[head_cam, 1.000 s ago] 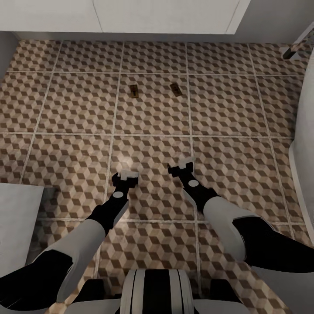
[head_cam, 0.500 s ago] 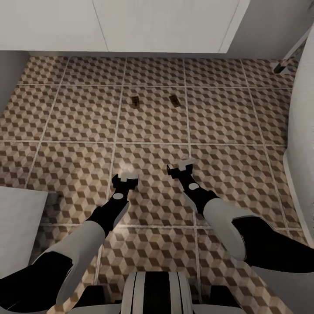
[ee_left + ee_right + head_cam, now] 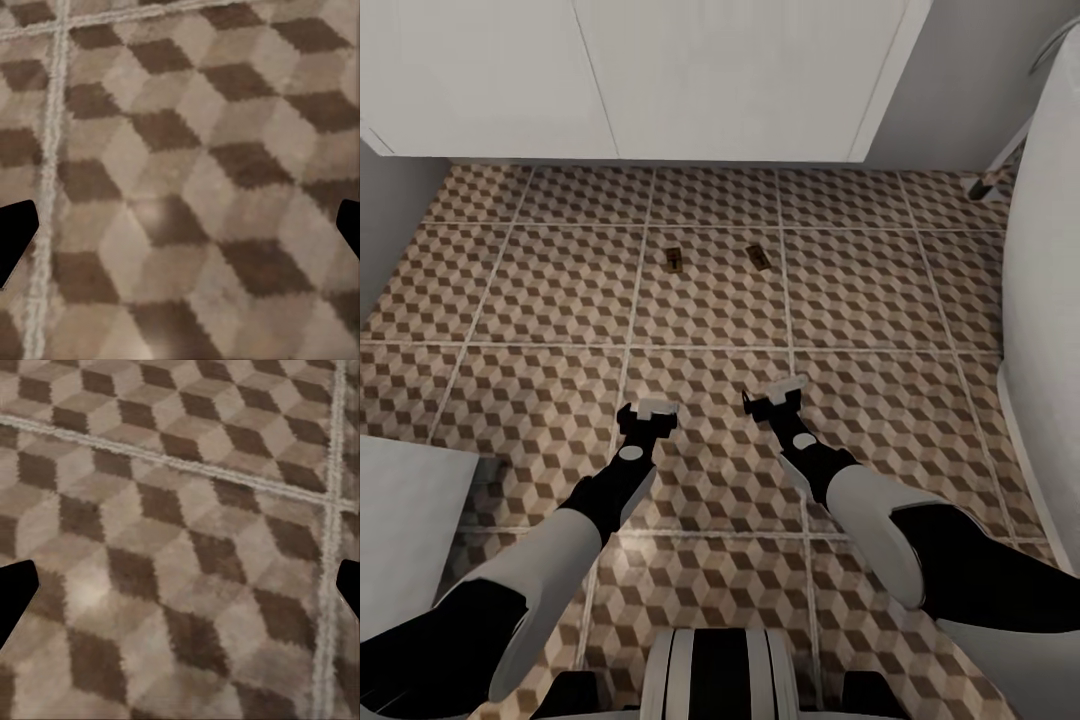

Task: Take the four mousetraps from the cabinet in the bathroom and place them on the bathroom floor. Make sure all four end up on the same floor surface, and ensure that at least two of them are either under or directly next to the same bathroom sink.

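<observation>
Left fingers: the left gripper (image 3: 647, 409) hangs above the tiles with its fingers spread wide and nothing between them; in the left wrist view the two dark tips (image 3: 13, 234) sit at opposite edges with bare tile between.
Right fingers: the right gripper (image 3: 775, 394) is just as wide and just as empty, the tips (image 3: 15, 589) far apart over a grout line in the right wrist view.
Task's thing: two small flat tan wooden mousetraps lie on the brown, beige and white cube-patterned bathroom floor (image 3: 540, 300), one at (image 3: 674, 259) and one at (image 3: 759, 257), straight ahead of both grippers and well apart from them.
Long axis: each trap runs roughly away from the robot, the right one tilted a little.
Nearer arm: the left trap lines up with the left arm, the right trap with the right arm.
Sink side: the traps rest near the front of the wide white wall-hung vanity (image 3: 740, 75), one tile row out from it; I judge that next to the sink, though the basin itself is out of sight.
Edges: the white rounded side of a bathtub on the right, a white block (image 3: 400, 520) at the lower left.
Open room: bare tiles all around both arms.
Judgement: two down, two not seen here; the cabinet comes next.
</observation>
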### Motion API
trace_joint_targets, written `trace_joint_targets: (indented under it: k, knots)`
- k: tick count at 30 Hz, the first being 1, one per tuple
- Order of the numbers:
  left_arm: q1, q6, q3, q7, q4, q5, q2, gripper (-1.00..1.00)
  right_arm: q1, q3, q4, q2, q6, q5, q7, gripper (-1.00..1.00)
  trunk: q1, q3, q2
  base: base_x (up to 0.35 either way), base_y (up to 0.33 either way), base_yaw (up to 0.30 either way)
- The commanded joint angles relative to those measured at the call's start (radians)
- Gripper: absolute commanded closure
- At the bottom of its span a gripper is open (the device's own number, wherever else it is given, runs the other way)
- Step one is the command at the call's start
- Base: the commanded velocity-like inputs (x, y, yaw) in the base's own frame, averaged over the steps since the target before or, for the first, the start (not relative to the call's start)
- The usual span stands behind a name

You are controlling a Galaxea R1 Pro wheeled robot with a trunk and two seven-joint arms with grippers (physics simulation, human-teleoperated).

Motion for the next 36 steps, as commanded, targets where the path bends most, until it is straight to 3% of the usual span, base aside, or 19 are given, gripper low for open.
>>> trace_joint_targets:
  k: [1, 12, 36]
  knots:
    - [0.001, -0.003, -0.007, 0.008, 0.004, 0.003, 0.001, -1.00, 0.003, 0.007, 0.002, 0.000, -0.007, 0.006, -0.010, -1.00, 0.000, 0.005, 0.000, 0.000, 0.000, 0.000]
    - [0.018, -0.004, -0.007, 0.007, 0.038, 0.003, 0.001, -1.00, 0.030, 0.008, 0.004, 0.000, -0.054, 0.006, -0.010, -1.00, -0.005, 0.064, 0.003, 0.000, 0.000, 0.000]
    - [0.138, -0.062, -0.007, 0.007, 0.088, 0.003, 0.001, -1.00, 0.103, 0.007, 0.004, -0.003, -0.111, 0.003, -0.010, -1.00, -0.016, 0.196, 0.008, 0.000, 0.000, 0.000]
